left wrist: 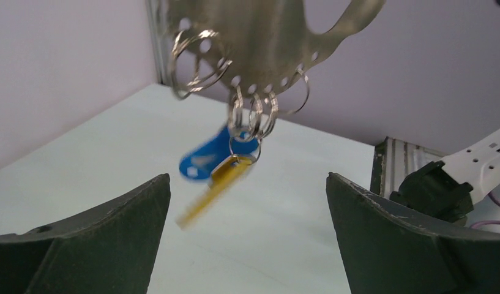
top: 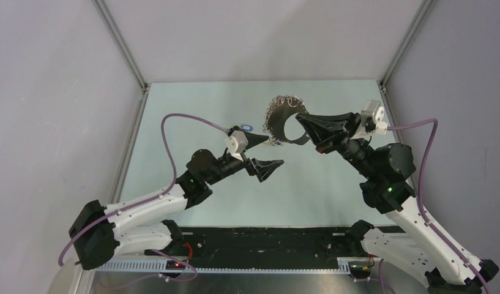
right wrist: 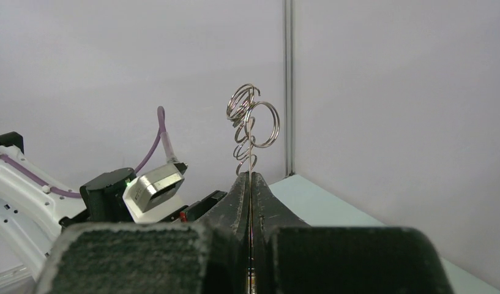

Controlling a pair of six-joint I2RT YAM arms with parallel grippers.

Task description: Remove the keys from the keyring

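above table, keyring in right tool

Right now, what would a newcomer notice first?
The keyring hangs in mid-air, its edge pinched in the shut right pincer. Below it a blue-tagged key dangles, blurred, from the small rings, just ahead of the wide-open left pincer.

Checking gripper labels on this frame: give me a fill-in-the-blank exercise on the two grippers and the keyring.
1. The right gripper is ___ on the keyring, holding it up off the table.
2. The left gripper is ___ and grips nothing.
3. The hanging key carries a ___ plastic tag.

Missing words: shut; open; blue.
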